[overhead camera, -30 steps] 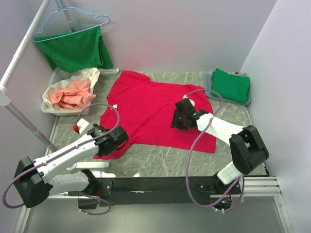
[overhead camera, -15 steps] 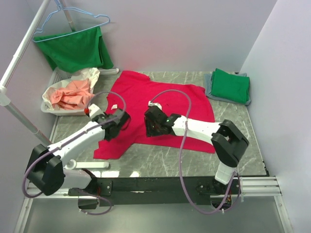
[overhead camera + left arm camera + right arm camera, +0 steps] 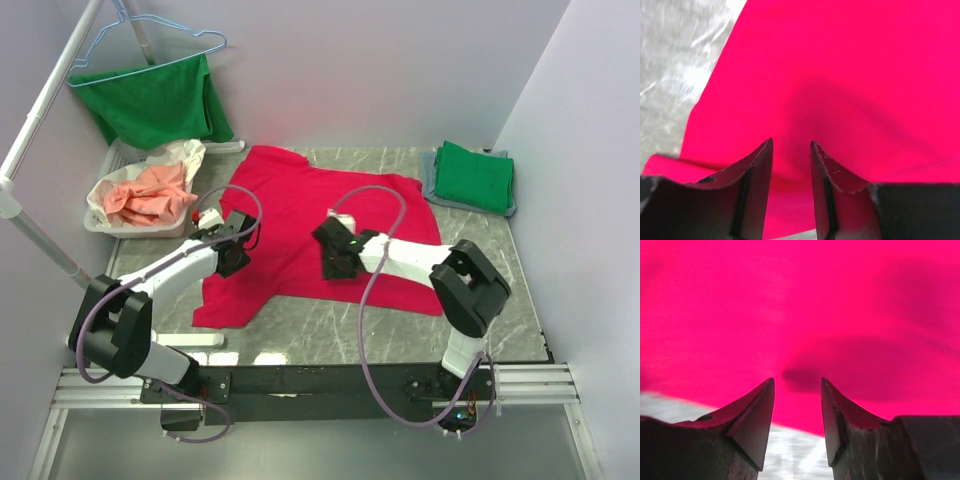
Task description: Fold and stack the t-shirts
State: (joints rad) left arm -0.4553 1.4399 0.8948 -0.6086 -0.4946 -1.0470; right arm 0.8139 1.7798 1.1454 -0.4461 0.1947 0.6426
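From above, the red t-shirt point(image 3: 290, 200) is lying spread flat across the middle of the table point(image 3: 330, 335), not yet folded; my left gripper point(image 3: 238, 248) is hovering over its left side and my right gripper point(image 3: 332, 262) over its lower middle; at the far right corner a green t-shirt point(image 3: 478, 175) is sitting folded on a grey t-shirt point(image 3: 428, 170), so I am judging the stack begun, with the red one left to fold and add; another green garment point(image 3: 155, 100) is hanging at the far left. At my left wrist, the left gripper point(image 3: 791, 145) is showing its jaws slightly apart and holding nothing; the red t-shirt point(image 3: 865, 75) is lying just beyond, bare table point(image 3: 680, 75) to the left. At my right wrist, the right gripper point(image 3: 797, 382) is likewise parted and empty; the red t-shirt point(image 3: 790, 305) is filling the view, the table point(image 3: 795, 455) showing below.
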